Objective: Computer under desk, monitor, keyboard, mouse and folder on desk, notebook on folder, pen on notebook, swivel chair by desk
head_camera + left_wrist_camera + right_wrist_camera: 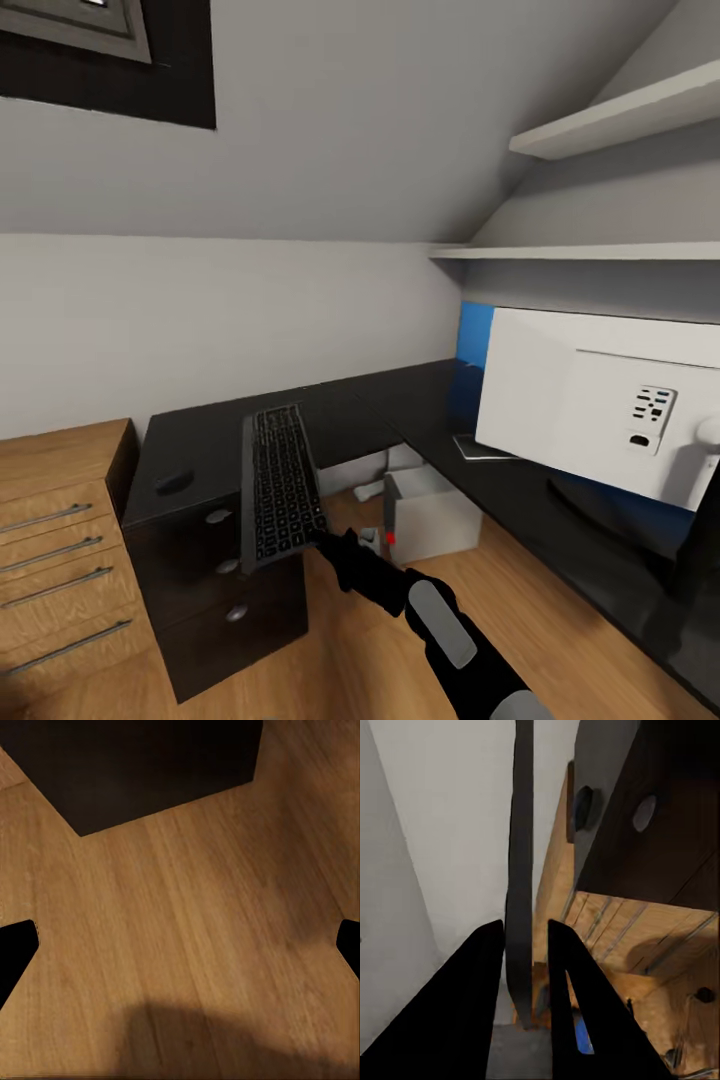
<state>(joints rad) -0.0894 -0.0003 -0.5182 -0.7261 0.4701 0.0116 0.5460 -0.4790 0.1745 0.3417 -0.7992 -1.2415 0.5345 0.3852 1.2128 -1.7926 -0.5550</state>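
My right gripper (325,541) is shut on the near end of the grey keyboard (283,484). The keyboard hangs lengthwise over the left end of the black desk (390,405), its near end past the drawer fronts. In the right wrist view the keyboard (520,892) shows edge-on between my two black fingers (472,990). A dark mouse (175,482) lies on the desk left of it. The monitor (600,400) stands on the desk's right wing with its white back to me. The light grey computer (432,515) sits on the floor under the desk. My left gripper (180,952) is open above the wooden floor.
A light wooden chest of drawers (60,540) stands against the desk's left end. Black drawers with silver knobs (222,585) face me. A thin pale flat item (478,447) lies on the desk beside the monitor. White shelves (620,115) hang at upper right under a sloped ceiling.
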